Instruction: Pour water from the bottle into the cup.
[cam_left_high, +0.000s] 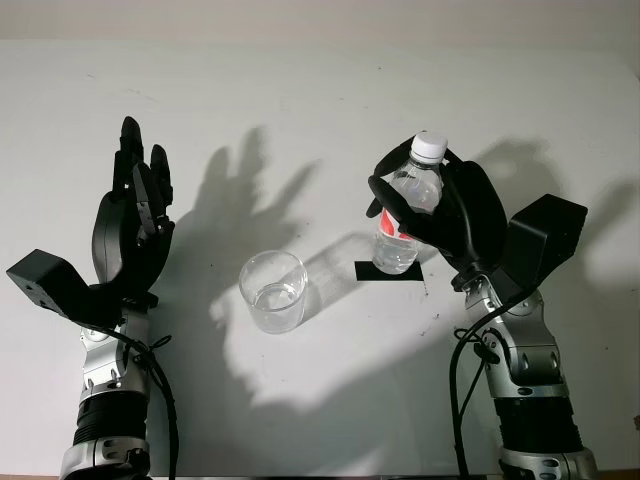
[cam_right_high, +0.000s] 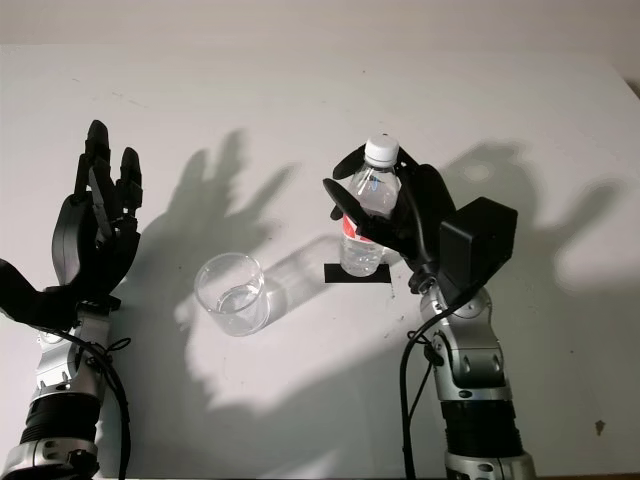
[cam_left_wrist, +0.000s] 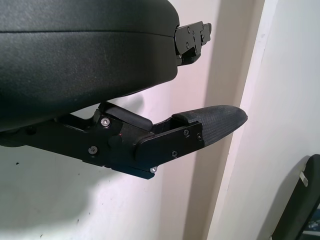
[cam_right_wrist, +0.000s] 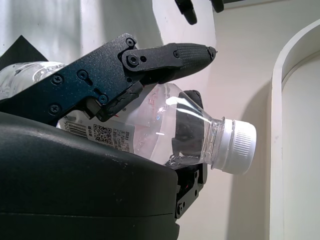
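Observation:
A clear water bottle (cam_left_high: 408, 205) with a white cap (cam_left_high: 429, 147) and a red label stands upright on a small black mat (cam_left_high: 366, 271), right of centre. My right hand (cam_left_high: 418, 190) wraps it from the right, fingers (cam_right_wrist: 185, 52) curled over its shoulder and the body pressed to the palm. The capped neck (cam_right_wrist: 235, 146) sticks out past the hand. A clear cup (cam_left_high: 272, 292) stands to the left of the bottle, apart from it, with what looks like a little water at the bottom. My left hand (cam_left_high: 138, 195) is held up at the far left, open, well clear of the cup.
The white table (cam_left_high: 320, 100) stretches back behind both hands, crossed by strong shadows of the hands. A cable (cam_left_high: 462, 400) hangs beside the right forearm.

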